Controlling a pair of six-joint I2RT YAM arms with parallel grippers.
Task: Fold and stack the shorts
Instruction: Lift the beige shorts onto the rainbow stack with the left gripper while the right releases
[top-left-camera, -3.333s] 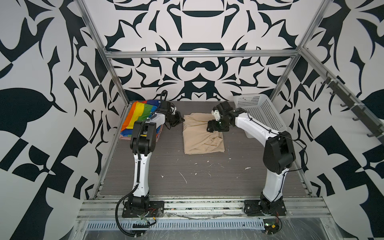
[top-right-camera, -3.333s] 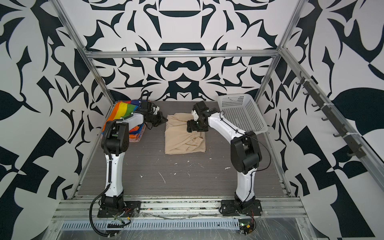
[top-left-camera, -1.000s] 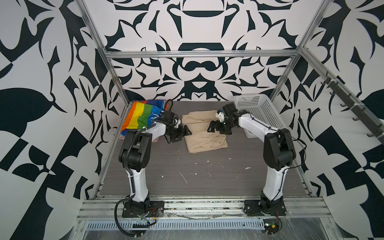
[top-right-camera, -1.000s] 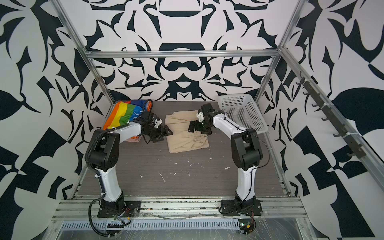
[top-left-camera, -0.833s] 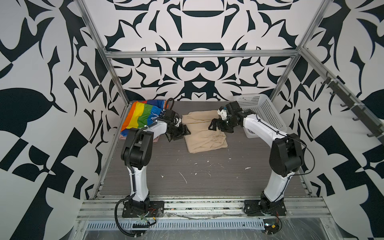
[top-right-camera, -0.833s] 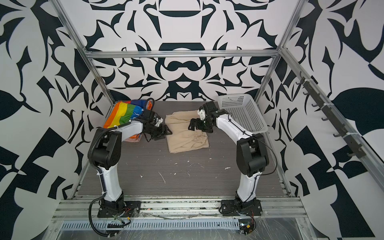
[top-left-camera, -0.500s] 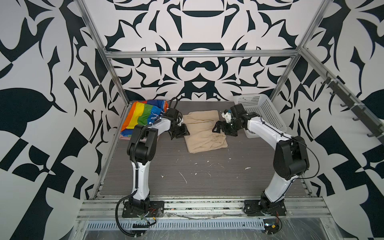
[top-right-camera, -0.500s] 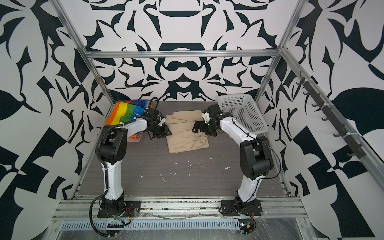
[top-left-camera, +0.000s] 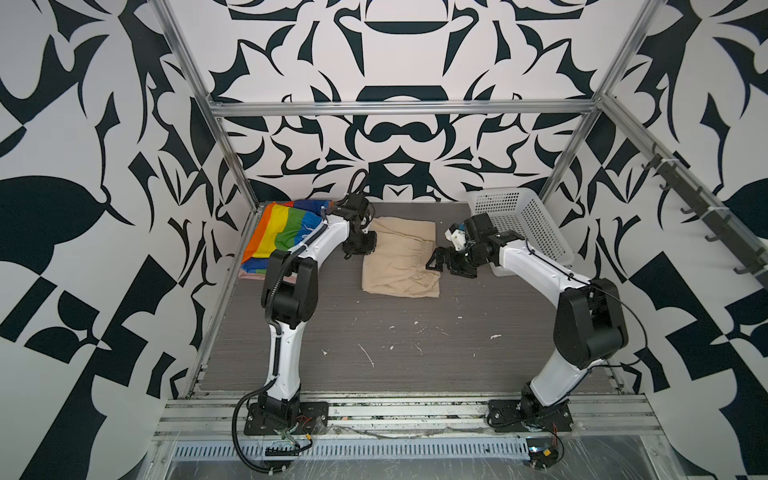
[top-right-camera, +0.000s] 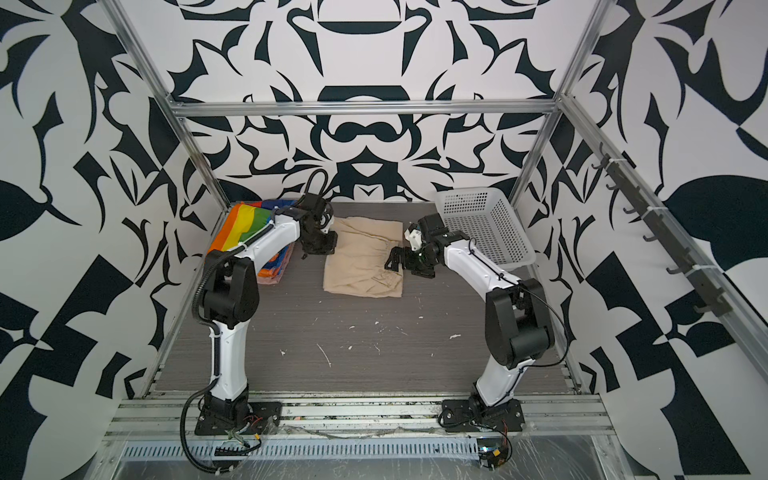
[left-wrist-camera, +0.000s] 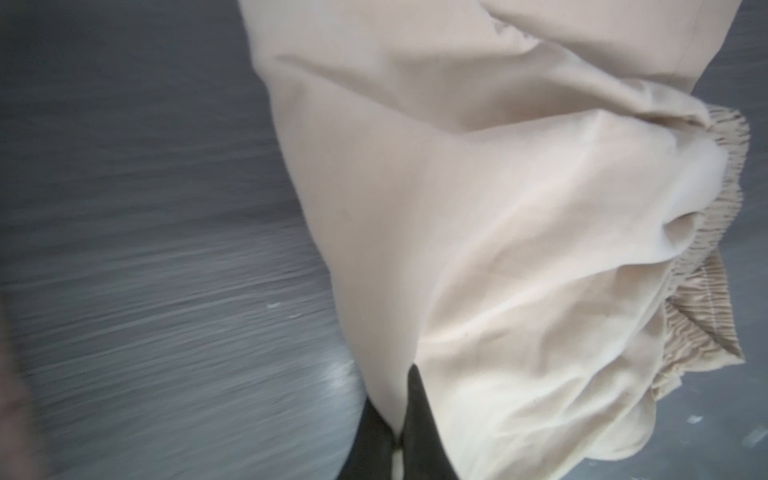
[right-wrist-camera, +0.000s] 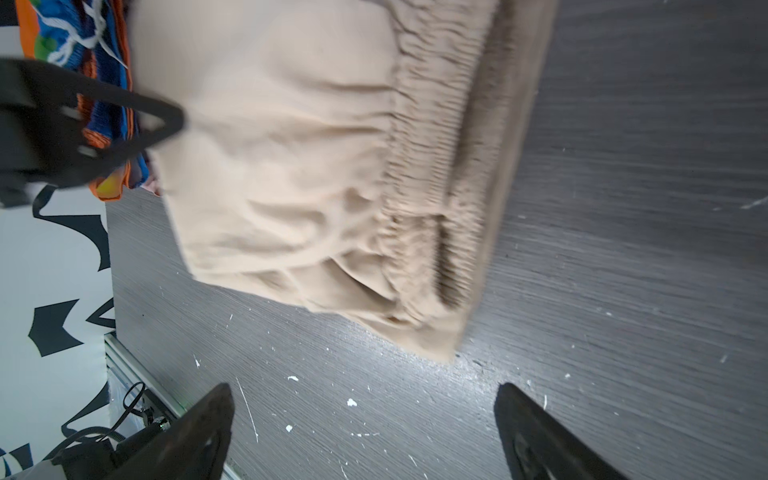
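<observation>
I judge 2 of 3 done, rainbow shorts (top-left-camera: 282, 232) stacked on pink shorts (top-right-camera: 270, 279) far left; folded beige shorts (top-left-camera: 401, 262) lie far-centre, unstacked, left gripper (top-left-camera: 360, 245) pinched shut on their edge, right gripper (top-left-camera: 442, 262) spread wide and empty beside them.

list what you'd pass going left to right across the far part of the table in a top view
rainbow shorts → left gripper → beige shorts → right gripper → basket
</observation>
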